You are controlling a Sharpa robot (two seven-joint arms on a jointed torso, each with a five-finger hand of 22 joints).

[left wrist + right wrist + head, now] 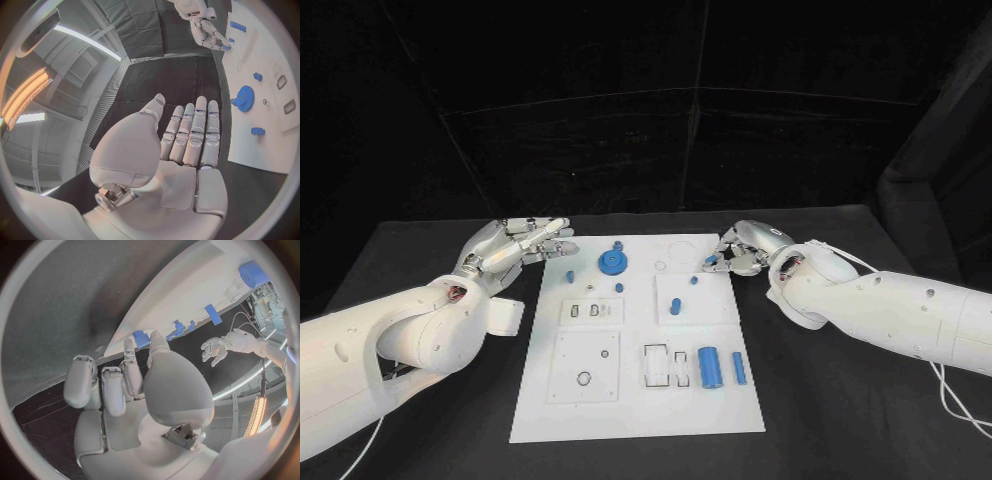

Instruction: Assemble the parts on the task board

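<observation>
While the left hand (516, 245) hovers empty with fingers (194, 131) straight and together, the right hand (740, 253) pinches a small blue part (714, 265) at the task board (639, 410) edge.

You had a matt black table (848, 420), cloth-like, under the smooth white task board (639, 410), which looked like plastic or painted sheet. The blue parts, such as the gear (613, 263) and the cylinder (711, 366), looked like smooth plastic. The left hand (519, 243) and right hand (744, 250) showed glossy silver shells with metal fittings.
</observation>
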